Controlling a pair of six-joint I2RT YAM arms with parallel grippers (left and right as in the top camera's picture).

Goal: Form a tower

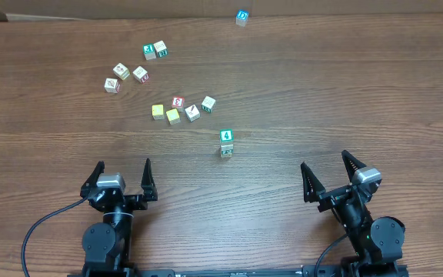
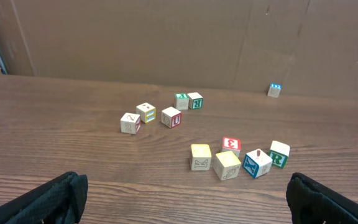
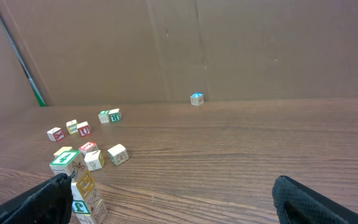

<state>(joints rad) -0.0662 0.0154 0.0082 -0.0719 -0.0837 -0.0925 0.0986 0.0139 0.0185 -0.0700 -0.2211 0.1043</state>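
Cubes lie scattered over the brown wood-grain table (image 1: 375, 92), and the tower (image 1: 226, 143) stands by itself near the middle, nearer the arms than any loose cube. Its top face is green with a white "4". From the right wrist view the cubes under it sit slightly twisted against one another; one carries yellow lettering I cannot make out.

Beyond the tower and to its left is a loose huddle: a pair of yellow cubes (image 1: 158, 111) side by side, a red "3" cube (image 1: 178, 101) behind them, then a blue-marked cube (image 1: 192, 112) and a green-lettered cube (image 1: 208, 102). Farther left sit three more, among them a red "U" cube (image 2: 171, 117); the other two are too small to read. Behind those, two green-marked cubes (image 1: 149, 51) touch. A lone blue-topped cube (image 1: 241, 17) rests far back, near the cardboard wall (image 2: 166, 37).

Both arms hang back at the near edge. The left gripper (image 1: 124, 165) has its fingers spread wide with nothing between them, and the right gripper (image 1: 325, 160) likewise; both are well apart from the tower.
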